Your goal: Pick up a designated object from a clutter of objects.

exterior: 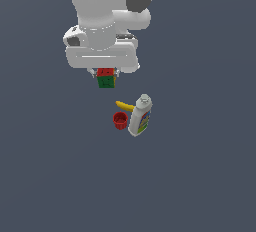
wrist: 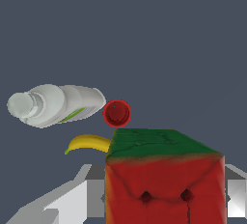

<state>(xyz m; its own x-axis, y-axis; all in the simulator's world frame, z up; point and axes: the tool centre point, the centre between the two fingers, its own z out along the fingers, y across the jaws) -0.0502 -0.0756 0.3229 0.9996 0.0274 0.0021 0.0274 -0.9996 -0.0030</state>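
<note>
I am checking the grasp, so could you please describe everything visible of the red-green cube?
The red-green cube is small, with a red face bearing dark marks and a green face. It sits between the fingers of the gripper, right under the wrist, apart from the other objects. In the wrist view it fills the foreground, grey fingers on both sides.

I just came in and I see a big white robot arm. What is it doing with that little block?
The white robot arm's pincer is closed on a small red and green cube, with a finger on each side of it. The other things are apart from the cube: a yellow banana, a small red cup and a white bottle standing upright. The cube looks picked out of the pile, though I can't tell for sure that it's off the ground.
</note>
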